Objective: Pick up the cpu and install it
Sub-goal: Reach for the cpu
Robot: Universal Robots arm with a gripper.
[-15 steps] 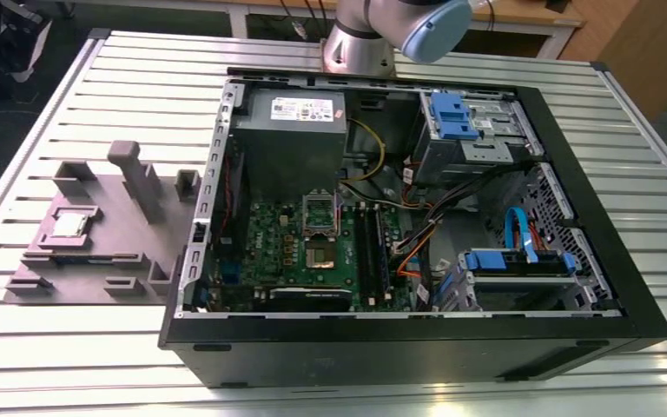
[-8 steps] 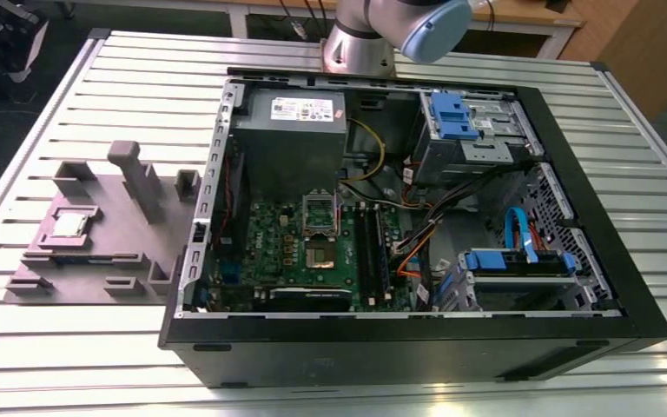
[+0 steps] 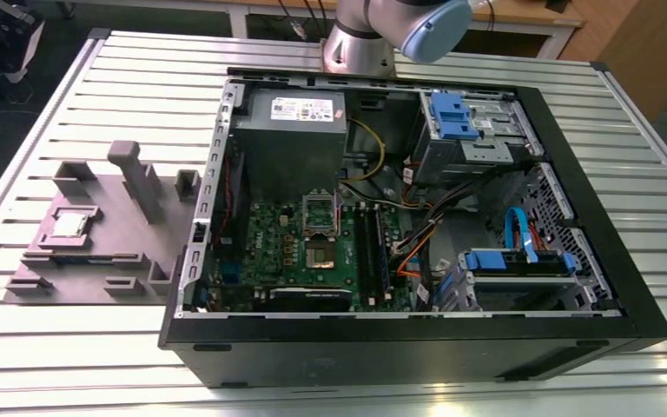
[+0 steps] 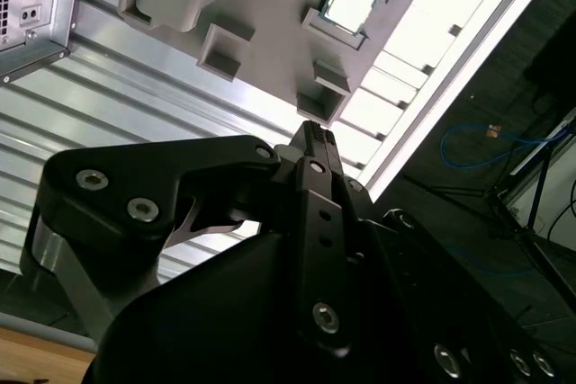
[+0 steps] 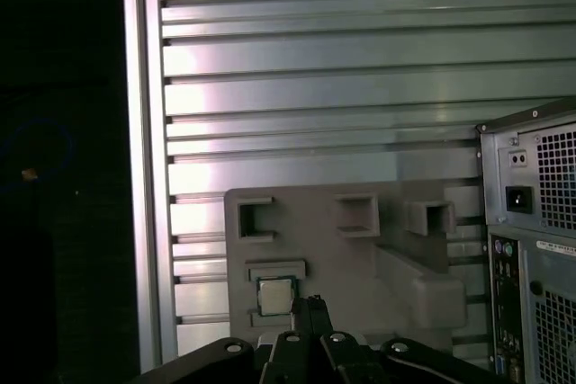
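Robotics lab or test workshop, not a home. Evidence: slatted aluminium-profile workbench as the work surface; robot arm standing at its far edge; desktop PC case lying on its side, panel off, motherboard, drives and wiring exposed; grey purpose-made parts jig with pockets just beside the case, the cpu seated in one. Around the bench: pale wooden desks, and in the second wrist view a dark floor with a loose blue cable and stand legs
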